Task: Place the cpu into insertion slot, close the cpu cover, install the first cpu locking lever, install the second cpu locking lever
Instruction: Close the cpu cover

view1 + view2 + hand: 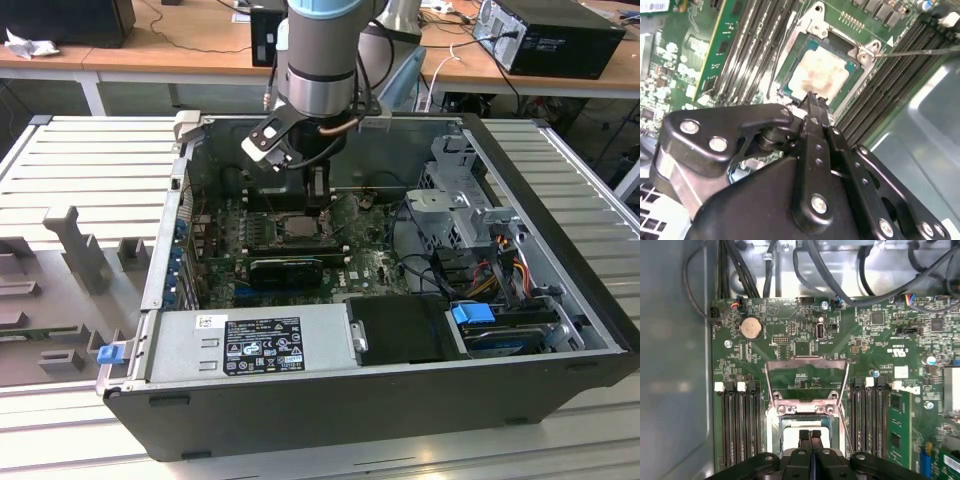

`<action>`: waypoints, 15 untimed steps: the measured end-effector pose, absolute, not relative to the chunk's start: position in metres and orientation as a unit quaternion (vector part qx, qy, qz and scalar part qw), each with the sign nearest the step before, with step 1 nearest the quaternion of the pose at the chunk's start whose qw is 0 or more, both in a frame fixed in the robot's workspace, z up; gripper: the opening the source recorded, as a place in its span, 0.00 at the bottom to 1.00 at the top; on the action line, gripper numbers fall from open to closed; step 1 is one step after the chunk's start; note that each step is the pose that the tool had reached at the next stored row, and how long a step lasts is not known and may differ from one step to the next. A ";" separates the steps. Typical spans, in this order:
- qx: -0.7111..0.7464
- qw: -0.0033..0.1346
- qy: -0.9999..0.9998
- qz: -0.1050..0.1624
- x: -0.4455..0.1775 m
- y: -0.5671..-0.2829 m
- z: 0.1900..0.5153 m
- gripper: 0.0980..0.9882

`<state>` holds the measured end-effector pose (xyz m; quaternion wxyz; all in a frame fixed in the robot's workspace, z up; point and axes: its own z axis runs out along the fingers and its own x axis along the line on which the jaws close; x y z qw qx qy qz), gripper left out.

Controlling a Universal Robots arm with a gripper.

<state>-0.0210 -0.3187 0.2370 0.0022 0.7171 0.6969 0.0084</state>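
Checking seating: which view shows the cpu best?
The second wrist view: the cpu lies nearly whole, close up. In the first wrist view the fingers cover part of it; in the exterior view it is a small grey patch.

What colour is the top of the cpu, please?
The cpu top is silvery-beige with brownish smears, clearest in the second wrist view.

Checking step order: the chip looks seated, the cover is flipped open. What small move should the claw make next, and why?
Probably lift the claw straight up, clear of the cpu. Its shut tips sit at the chip's edge, the cpu lies flat in the insertion slot, and the cpu cover is open, so its swing path needs clearing.
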 end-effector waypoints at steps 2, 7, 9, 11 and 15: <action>0.717 0.002 0.697 0.008 -0.021 -0.319 0.244 0.01; 0.717 0.004 0.697 0.007 -0.021 -0.319 0.271 0.01; 0.717 0.004 0.697 0.005 -0.018 -0.319 0.273 0.01; 0.717 0.002 0.697 0.003 -0.011 -0.319 0.274 0.01; 0.717 0.000 0.697 0.001 0.005 -0.319 0.273 0.01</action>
